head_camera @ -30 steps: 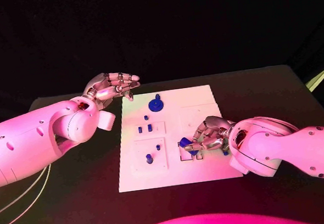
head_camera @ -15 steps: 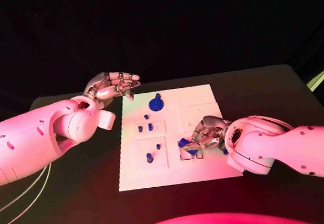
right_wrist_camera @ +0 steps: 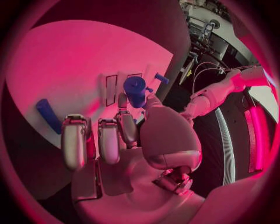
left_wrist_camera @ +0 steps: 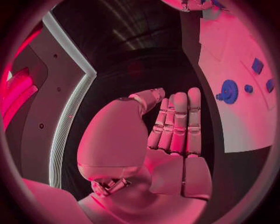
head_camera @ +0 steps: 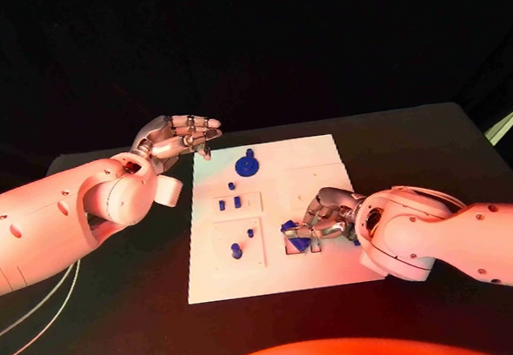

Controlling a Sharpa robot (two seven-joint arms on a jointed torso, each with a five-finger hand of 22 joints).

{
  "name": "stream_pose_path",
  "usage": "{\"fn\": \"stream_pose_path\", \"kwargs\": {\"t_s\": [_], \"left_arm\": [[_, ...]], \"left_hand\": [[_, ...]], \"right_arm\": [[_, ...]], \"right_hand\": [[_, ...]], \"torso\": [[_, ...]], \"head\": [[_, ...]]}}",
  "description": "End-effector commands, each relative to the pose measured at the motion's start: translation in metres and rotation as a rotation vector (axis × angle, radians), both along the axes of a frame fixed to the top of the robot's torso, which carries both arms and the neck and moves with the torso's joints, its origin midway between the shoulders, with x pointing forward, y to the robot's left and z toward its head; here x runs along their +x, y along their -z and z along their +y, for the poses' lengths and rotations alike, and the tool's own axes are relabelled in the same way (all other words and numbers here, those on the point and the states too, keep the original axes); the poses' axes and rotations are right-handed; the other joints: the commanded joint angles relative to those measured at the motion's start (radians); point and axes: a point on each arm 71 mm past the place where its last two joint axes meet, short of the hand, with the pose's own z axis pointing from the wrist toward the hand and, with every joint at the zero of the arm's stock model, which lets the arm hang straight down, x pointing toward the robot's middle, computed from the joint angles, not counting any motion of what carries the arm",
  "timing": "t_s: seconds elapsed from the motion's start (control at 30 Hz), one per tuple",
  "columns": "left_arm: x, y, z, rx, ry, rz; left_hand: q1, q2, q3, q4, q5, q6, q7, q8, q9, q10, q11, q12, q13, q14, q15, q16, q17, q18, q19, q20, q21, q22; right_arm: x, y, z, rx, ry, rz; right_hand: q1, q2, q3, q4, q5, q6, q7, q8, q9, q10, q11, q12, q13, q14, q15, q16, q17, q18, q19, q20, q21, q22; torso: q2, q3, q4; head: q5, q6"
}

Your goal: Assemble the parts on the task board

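My right hand (head_camera: 319, 222) gripped the blue part (right_wrist_camera: 135, 89) at the task board's (head_camera: 316, 148) five o'clock; it needed squaring upright before pressing. My left hand (head_camera: 180, 137) idled, curled empty.

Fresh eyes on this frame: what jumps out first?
The white task board in the middle of the black table stands out most, dotted with small blue parts, including a blue gear near its far edge. The right hand is down on the board's near right area, holding a blue part. The left hand hangs off the board's far left corner, holding nothing.
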Motion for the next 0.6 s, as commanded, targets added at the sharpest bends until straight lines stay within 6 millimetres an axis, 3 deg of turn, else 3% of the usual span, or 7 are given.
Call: {"fn": "stream_pose_path", "kwargs": {"t_s": [0.03,0.23,0.3,0.6], "left_arm": [[-0.0002,-0.0009,-0.0011,-0.003,0.003,-0.001],[-0.0002,-0.0008,-0.0003,-0.003,0.002,-0.002],[-0.0003,-0.0009,-0.0001,-0.002,0.001,-0.002],[-0.0003,-0.0008,0.0000,-0.002,0.001,-0.002]], "left_hand": [[-0.005,0.009,-0.018,0.000,0.005,-0.005,0.000,0.013,-0.011,-0.015,0.002,0.013,0.018,-0.012,0.001,-0.004,-0.013,0.007,-0.008,0.001,-0.017,-0.012],[-0.005,0.009,-0.018,0.000,0.005,-0.005,0.000,0.013,-0.011,-0.015,0.002,0.013,0.018,-0.012,0.001,-0.004,-0.013,0.007,-0.008,0.001,-0.017,-0.012],[-0.005,0.009,-0.018,0.000,0.005,-0.005,0.000,0.013,-0.011,-0.015,0.002,0.013,0.018,-0.012,0.001,-0.004,-0.013,0.007,-0.008,0.001,-0.017,-0.012],[-0.005,0.009,-0.018,0.001,0.005,-0.007,0.000,0.016,-0.011,-0.016,0.002,0.016,0.018,-0.013,0.001,-0.003,-0.014,0.007,-0.008,0.001,-0.018,-0.013]], "right_arm": [[-0.0019,-0.0006,0.0002,-0.004,-0.011,-0.011],[-0.0036,-0.0024,-0.0033,-0.020,-0.017,-0.033],[-0.0038,-0.0029,-0.0044,-0.024,-0.018,-0.039],[-0.0074,-0.0051,-0.0075,-0.024,-0.041,-0.047]], "right_hand": [[-0.036,0.016,-0.059,0.006,0.009,0.011,0.000,0.020,0.014,0.011,-0.005,-0.015,0.072,0.084,-0.011,0.006,0.141,-0.015,0.066,-0.006,0.001,0.198],[-0.039,0.027,-0.058,0.005,0.010,0.012,-0.001,0.022,0.016,0.013,-0.006,-0.013,0.074,0.084,-0.012,0.007,0.144,-0.016,0.069,-0.006,0.006,0.202],[-0.013,0.055,-0.054,0.001,0.009,0.017,-0.004,0.026,0.020,0.016,-0.008,-0.011,0.077,0.085,-0.013,0.009,0.148,-0.017,0.071,-0.007,0.010,0.205],[0.002,0.059,-0.057,-0.001,0.008,0.018,-0.005,0.027,0.022,0.019,-0.009,-0.008,0.080,0.086,-0.014,0.011,0.151,-0.018,0.072,-0.008,0.014,0.207]], "torso": [[-0.001,0.0005,-0.0005],[0.000,0.0006,-0.0005],[0.001,0.0007,-0.0009],[0.000,-0.0003,0.0002]], "head": [[0.000,0.000],[0.001,0.000],[0.001,-0.001],[-0.001,-0.001]]}}
